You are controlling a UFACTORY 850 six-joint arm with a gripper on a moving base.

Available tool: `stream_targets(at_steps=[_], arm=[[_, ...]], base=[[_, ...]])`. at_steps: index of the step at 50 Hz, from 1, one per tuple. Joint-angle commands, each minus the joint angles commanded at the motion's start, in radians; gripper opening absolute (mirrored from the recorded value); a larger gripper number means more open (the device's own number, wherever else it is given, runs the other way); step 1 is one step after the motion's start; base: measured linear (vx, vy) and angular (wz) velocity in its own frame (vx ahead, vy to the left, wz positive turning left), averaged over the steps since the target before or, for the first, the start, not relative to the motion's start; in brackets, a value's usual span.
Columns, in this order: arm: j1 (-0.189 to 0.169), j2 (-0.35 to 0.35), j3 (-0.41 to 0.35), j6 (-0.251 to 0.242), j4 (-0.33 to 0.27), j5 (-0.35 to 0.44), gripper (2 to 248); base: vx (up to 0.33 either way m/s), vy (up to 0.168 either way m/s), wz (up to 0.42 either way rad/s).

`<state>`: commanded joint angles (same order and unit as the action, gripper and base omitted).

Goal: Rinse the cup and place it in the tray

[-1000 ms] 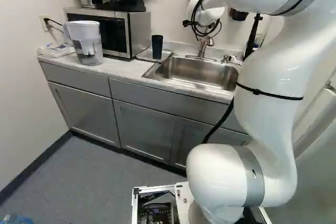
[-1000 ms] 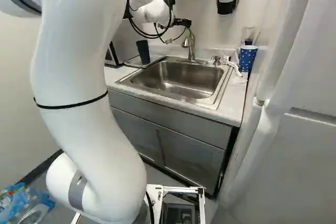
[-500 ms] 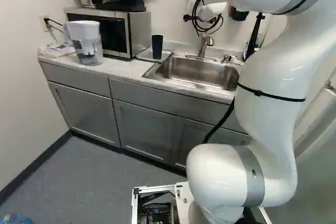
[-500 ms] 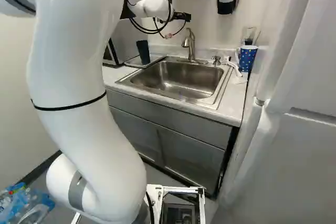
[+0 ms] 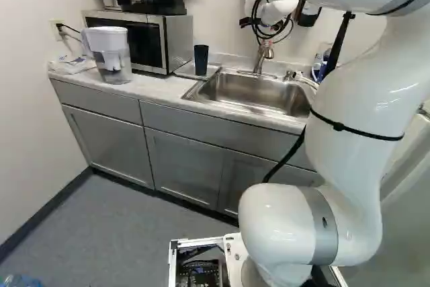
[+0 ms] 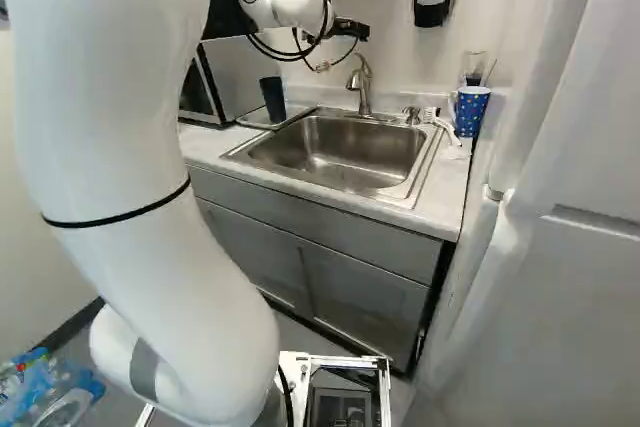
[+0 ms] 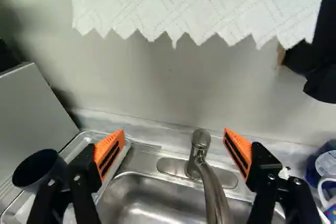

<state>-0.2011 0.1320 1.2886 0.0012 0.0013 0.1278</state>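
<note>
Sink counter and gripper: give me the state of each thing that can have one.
Black gripper with orange pads: open
Dark tapered cup: upright on the shallow grey tray
Curved metal faucet: no stream visible
Rectangular steel sink: nothing visible inside
Silver-and-black boxy microwave: door shut
Clear pitcher: upright, white lid on
Blue dotted cup: upright
Flat grey cabinet doors: shut

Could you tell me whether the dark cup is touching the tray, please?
Touching: the left base view shows the dark cup standing upright on the tray, its bottom resting on it.
</note>
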Motion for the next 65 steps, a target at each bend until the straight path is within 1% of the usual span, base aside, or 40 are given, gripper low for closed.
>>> stream_targets(at_steps=[13, 29, 39, 65], arm=[[-0.028, -0.050, -0.053, 0.000, 0.000, -0.051, 247], [-0.057, -0.119, -0.123, 0.000, 0.000, -0.159, 247], [-0.064, -0.170, -0.174, 0.000, 0.000, -0.249, 247], [-0.086, -0.289, -0.288, 0.000, 0.000, -0.521, 247]], base=[[0.000, 0.000, 0.000], [0.000, 0.000, 0.000], [0.000, 0.000, 0.000], [0.000, 0.000, 0.000]])
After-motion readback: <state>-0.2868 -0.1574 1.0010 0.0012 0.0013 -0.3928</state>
